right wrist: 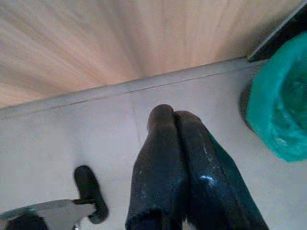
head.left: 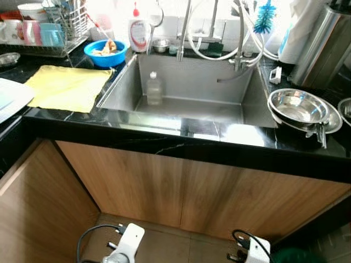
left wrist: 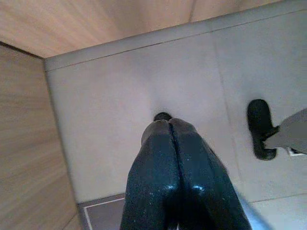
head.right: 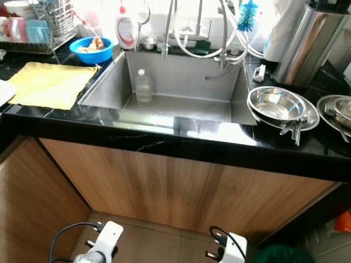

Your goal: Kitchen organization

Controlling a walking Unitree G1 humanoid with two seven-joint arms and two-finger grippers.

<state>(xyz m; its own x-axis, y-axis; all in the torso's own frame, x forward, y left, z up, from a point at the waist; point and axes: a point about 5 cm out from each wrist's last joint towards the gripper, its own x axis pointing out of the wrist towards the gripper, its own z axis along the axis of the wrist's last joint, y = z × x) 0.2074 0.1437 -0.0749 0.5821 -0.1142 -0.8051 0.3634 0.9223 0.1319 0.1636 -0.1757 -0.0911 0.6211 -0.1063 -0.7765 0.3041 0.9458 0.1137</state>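
The robot stands square to the sink [head.left: 186,82], and as far as tidying goes, nothing looks under way: both arms hang low in front of the wooden cabinet doors [head.left: 181,192]. The left hand [left wrist: 170,125] points down at the pale floor [left wrist: 120,86], fingers pressed flat together with nothing between them; the right hand [right wrist: 172,117] is the same, pinched closed and empty, with a green bin [right wrist: 283,110] just off to its side on the floor. Up top there is plenty waiting. A clear bottle [head.left: 154,89] stands upright inside the basin near its back wall. On the black surface [head.left: 164,134] to the left lies a yellow cloth [head.left: 68,86], spread flat, and behind it a blue bowl [head.left: 105,53] holding some food scraps (hard to say exactly what). A dish rack [head.left: 49,30] with cups sits in the far left corner, and a soap bottle [head.left: 139,32] stands at the sink's back edge beside the tap [head.left: 186,27]. To the right, steel bowls [head.left: 299,108] sit nested just beside the basin rim, tongs or a handle poking out toward the front edge, with more steelware [head.right: 337,112] further right and a tall steel canister [head.left: 321,46] behind. My read: the job is at its very start, or between steps; the bottle in the basin and the loose bowls look like the obvious things left to put away, and neither hand is near them yet.
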